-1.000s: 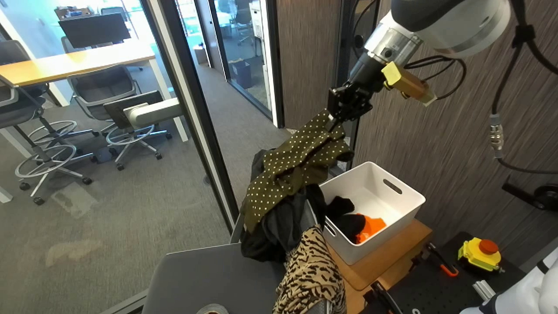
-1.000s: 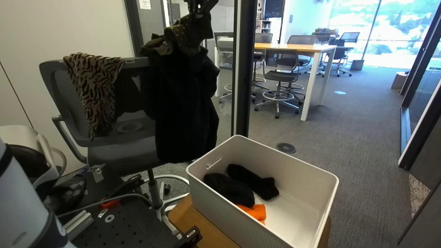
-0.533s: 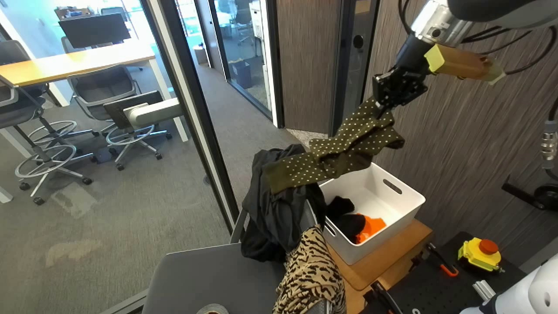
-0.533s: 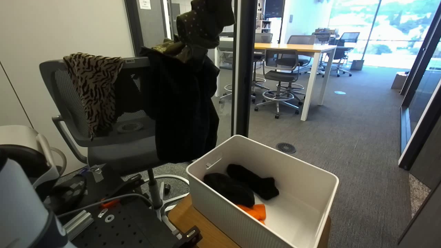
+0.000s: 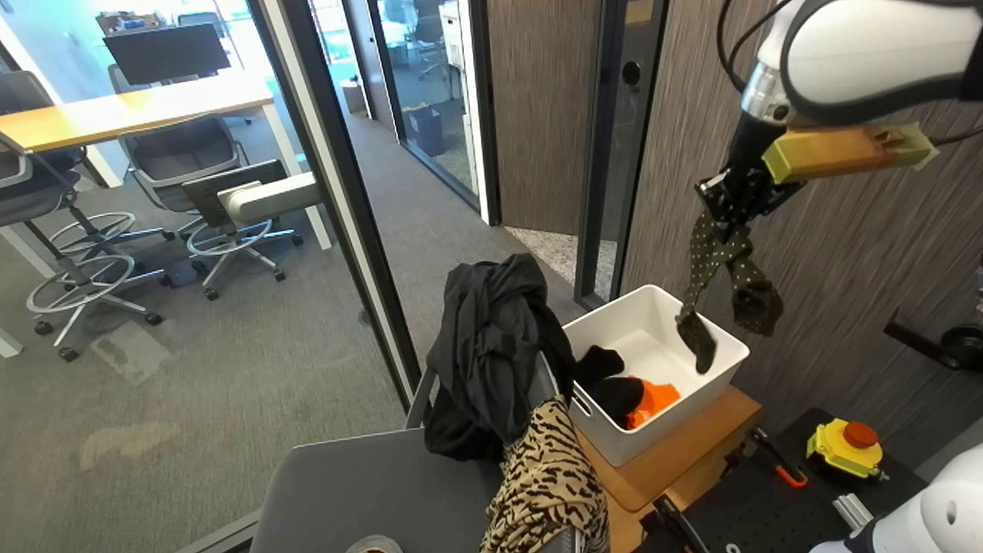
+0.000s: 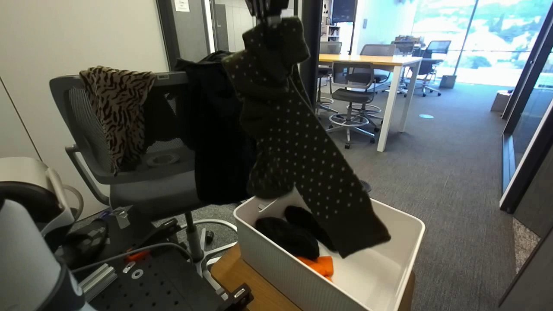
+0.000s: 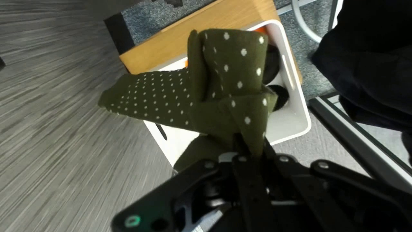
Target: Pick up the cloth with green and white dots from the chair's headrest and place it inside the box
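Note:
The cloth, dark olive-green with small pale dots, hangs limp from my gripper in both exterior views [image 5: 703, 250] [image 6: 298, 134] and fills the middle of the wrist view [image 7: 161, 96]. My gripper [image 5: 724, 230] is shut on its upper part; the fingers pinch a fold in the wrist view [image 7: 252, 146]. The white box [image 5: 676, 430] stands below; its side wall shows in an exterior view [image 6: 270, 259]. One end of the cloth hangs over the box, apparently near rim height; another fold hangs toward the wall side. The cloth hides part of the box in the wrist view [image 7: 289, 124].
A chair [image 5: 369, 484] beside the box bears a black garment [image 5: 491, 346] and a tan-and-black animal-print cloth [image 5: 549, 476]. Black items [image 6: 287, 237] and an orange item [image 6: 322, 265] lie in the box. It stands on a wooden surface [image 5: 691, 453] near a panelled wall [image 5: 845, 253].
My gripper has moved away from the chair to above the box with the cloth. The cloth has come off the black garment on the chair back and now hangs free.

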`<action>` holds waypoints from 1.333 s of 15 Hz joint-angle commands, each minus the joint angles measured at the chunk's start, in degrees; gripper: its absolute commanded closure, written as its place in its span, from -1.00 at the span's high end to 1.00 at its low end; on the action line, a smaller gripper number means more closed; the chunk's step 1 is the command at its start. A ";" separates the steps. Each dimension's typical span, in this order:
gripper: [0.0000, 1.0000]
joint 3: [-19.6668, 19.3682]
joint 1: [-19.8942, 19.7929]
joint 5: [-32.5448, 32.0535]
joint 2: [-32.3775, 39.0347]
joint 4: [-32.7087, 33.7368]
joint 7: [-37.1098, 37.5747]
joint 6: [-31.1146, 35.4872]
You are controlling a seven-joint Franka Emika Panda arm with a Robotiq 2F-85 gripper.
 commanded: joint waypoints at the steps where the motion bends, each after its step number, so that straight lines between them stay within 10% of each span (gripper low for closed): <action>1: -0.75 2.50 -1.12 -3.44 5.09 -4.52 5.01 7.06; 8: -0.79 5.03 -2.77 -10.92 18.83 -7.41 16.49 16.36; 20: -0.79 2.80 -0.03 -21.78 33.70 3.76 26.57 14.17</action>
